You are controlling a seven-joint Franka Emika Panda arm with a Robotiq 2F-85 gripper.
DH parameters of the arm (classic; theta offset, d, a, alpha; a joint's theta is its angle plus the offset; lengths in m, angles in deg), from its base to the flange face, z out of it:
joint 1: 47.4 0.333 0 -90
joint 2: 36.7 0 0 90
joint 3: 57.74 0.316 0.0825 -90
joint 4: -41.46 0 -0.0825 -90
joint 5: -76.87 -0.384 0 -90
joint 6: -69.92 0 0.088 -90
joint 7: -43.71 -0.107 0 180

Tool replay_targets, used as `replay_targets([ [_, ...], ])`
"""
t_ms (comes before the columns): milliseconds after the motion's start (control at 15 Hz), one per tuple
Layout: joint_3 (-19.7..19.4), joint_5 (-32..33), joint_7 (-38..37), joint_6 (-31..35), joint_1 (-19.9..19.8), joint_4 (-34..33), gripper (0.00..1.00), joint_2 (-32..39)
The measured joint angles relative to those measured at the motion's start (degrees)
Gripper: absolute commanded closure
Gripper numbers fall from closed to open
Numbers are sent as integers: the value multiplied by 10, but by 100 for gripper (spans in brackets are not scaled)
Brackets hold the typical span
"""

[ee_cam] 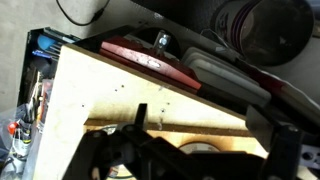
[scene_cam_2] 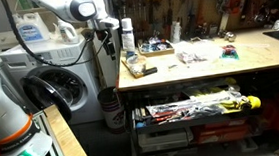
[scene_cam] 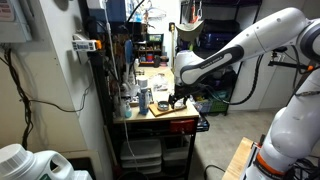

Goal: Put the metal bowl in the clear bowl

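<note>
end effector (scene_cam_2: 107,35) above the left end of the tabletop (scene_cam_2: 249,61)
in an exterior view it hangs just left of and above the wooden board (scene_cam_2: 139,68); it is released. in the wrist view a pale round rim (ee_cam: 200,149) lies just under it; whether metal bowl or clear bowl, i cannot tell.
</note>
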Motion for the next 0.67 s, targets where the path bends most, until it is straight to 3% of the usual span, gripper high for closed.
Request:
replay_targets([
  [667,-19,-5,-283,50,0,-100,0,117],
])
